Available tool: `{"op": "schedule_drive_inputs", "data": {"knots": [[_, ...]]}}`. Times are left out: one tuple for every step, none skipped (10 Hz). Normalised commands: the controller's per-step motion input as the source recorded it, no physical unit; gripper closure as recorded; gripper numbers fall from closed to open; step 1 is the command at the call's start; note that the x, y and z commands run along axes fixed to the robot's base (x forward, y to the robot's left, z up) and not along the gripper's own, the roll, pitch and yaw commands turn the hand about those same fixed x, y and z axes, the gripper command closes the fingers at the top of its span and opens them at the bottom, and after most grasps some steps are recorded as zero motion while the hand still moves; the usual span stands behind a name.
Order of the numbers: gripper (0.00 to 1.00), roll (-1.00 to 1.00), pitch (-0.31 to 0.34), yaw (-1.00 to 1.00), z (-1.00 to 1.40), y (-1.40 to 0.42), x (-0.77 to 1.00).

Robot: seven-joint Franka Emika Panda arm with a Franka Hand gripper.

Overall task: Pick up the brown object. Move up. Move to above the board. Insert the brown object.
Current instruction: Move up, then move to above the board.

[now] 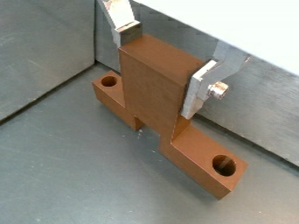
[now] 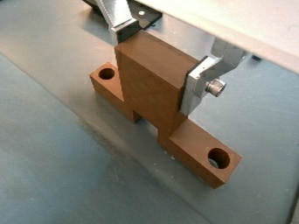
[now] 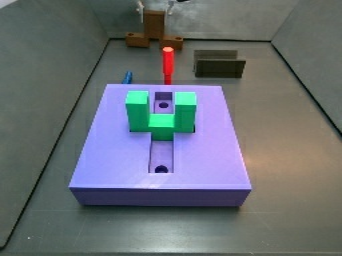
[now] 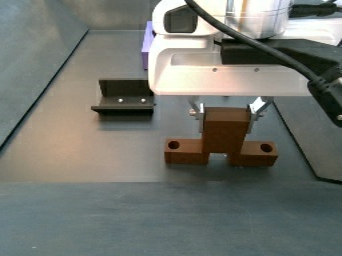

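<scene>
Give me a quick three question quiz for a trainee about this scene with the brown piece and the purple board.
1. True or false: the pincer has its fingers on either side of the upright post of the brown object.
2. Multiple choice: the brown object rests on A) the board, B) the floor, C) the dark fixture.
3. Fill in: the block standing on the board is coloured ____.

Key: 1 true. 2 B. 3 green.

In a side view the white gripper [image 4: 225, 108] hides nearly all of the board [image 4: 144, 38]
</scene>
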Motion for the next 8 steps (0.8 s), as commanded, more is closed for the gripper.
{"op": "schedule_drive_inputs", "data": {"knots": [[1.0, 0.0, 0.0, 0.0, 0.83, 0.0, 0.0], [1.0, 0.01, 0.014, -0.03, 0.8, -0.03, 0.02], [1.0, 0.02, 0.038, -0.04, 0.67, -0.04, 0.0], [1.0, 0.07, 0.037, -0.01, 0.29, -0.02, 0.02], [1.0, 0.0, 0.0, 0.0, 1.4, 0.0, 0.0], [1.0, -0.03, 0.02, 0.01, 1.4, 0.0, -0.03], [1.0, 0.0, 0.024, 0.0, 1.4, -0.01, -0.05], [1.0, 0.01, 0.021, 0.0, 1.4, 0.0, 0.01]]}}
